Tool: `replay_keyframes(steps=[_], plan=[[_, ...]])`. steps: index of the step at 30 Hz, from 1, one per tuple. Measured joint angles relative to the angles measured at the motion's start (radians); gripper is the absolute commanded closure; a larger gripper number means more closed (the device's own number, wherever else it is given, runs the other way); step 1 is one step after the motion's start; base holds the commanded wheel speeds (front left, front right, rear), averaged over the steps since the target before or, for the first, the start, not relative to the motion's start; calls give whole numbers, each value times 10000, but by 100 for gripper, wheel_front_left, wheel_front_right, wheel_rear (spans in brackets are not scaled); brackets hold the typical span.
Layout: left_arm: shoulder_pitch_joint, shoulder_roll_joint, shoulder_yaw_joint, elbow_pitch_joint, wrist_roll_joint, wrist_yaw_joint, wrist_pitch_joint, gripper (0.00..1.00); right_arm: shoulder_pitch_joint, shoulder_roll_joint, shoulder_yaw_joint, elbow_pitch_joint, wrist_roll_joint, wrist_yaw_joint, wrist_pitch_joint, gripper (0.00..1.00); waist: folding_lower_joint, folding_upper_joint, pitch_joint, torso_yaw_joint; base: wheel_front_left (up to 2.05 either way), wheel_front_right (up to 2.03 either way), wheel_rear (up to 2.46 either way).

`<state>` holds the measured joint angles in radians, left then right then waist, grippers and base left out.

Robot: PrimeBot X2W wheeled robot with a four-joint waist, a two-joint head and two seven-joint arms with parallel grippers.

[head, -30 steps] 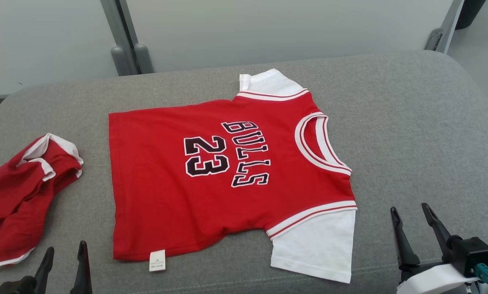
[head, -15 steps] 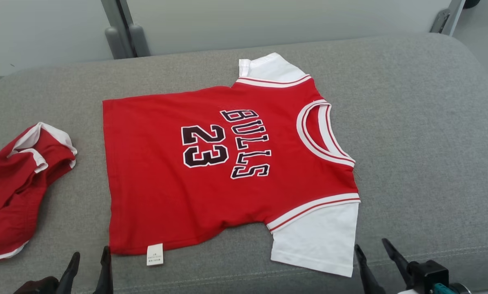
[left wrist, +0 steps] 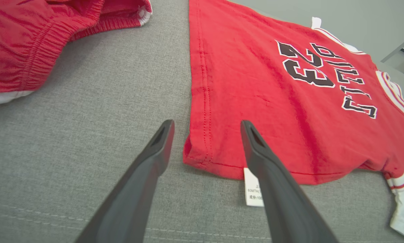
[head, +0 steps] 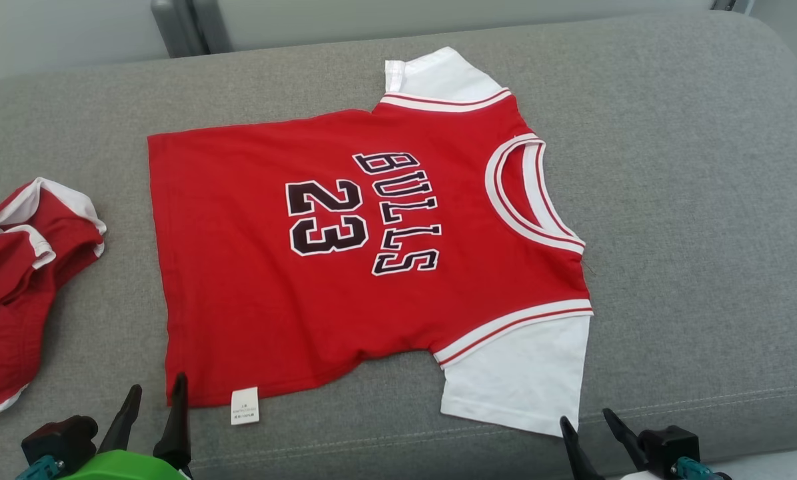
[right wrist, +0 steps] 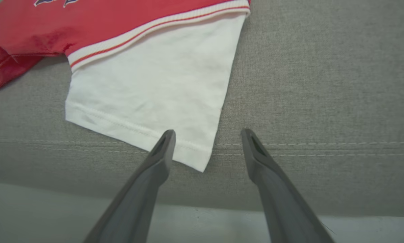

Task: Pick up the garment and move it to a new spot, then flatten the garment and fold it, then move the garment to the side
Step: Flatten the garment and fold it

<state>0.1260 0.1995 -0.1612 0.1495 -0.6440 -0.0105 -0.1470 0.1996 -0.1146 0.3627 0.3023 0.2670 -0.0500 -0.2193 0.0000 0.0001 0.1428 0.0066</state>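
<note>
The garment (head: 345,267) is a red jersey with white sleeves and "BULLS 23" in black, lying flat on the grey cushion (head: 692,200), collar to the right. My left gripper (head: 152,413) stands open just in front of its near left hem corner (left wrist: 202,148), beside the white care label (left wrist: 252,189). My right gripper (head: 588,427) is open too, its fingers straddling the near corner of the white sleeve (right wrist: 154,91) at the cushion's front seam. Neither gripper holds anything.
A crumpled red garment with white trim (head: 18,287) lies at the cushion's left edge, also at the top left of the left wrist view (left wrist: 36,40). Grey posts (head: 178,27) stand behind the cushion. Bare cushion stretches to the right of the jersey.
The head camera has tilted down, shifting the whole picture. Both grippers have closed in on the jersey's near edge: left toward the hem corner, right toward the sleeve corner. The jersey lies unmoved.
</note>
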Motion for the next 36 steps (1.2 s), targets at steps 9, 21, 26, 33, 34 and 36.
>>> replay_keyframes(steps=[9,21,26,33,34,36], plan=[[-459,-90,-82,366,-251,-255,318,0,-615,272,-4,1032,428,263,15,0,1,-1,314,-44,0,0,0],[-819,-77,-50,677,-303,-351,334,0,-984,525,328,2073,880,851,-4,2,1,0,512,-73,0,0,0],[-924,-75,-38,742,-305,-384,334,0,-1153,545,362,2328,951,970,-56,4,0,0,521,-83,0,0,0],[-1013,-77,-27,961,-307,-395,320,0,-1323,545,389,2610,1026,1030,-136,15,1,0,490,-100,0,0,0],[-1026,-79,-25,986,-307,-395,318,0,-1340,545,391,2650,1026,1053,-150,16,0,0,481,-102,0,0,0],[-1058,-84,-21,1026,-307,-395,316,0,-1371,545,395,2721,1026,1114,-169,19,1,0,462,-107,0,0,0]])
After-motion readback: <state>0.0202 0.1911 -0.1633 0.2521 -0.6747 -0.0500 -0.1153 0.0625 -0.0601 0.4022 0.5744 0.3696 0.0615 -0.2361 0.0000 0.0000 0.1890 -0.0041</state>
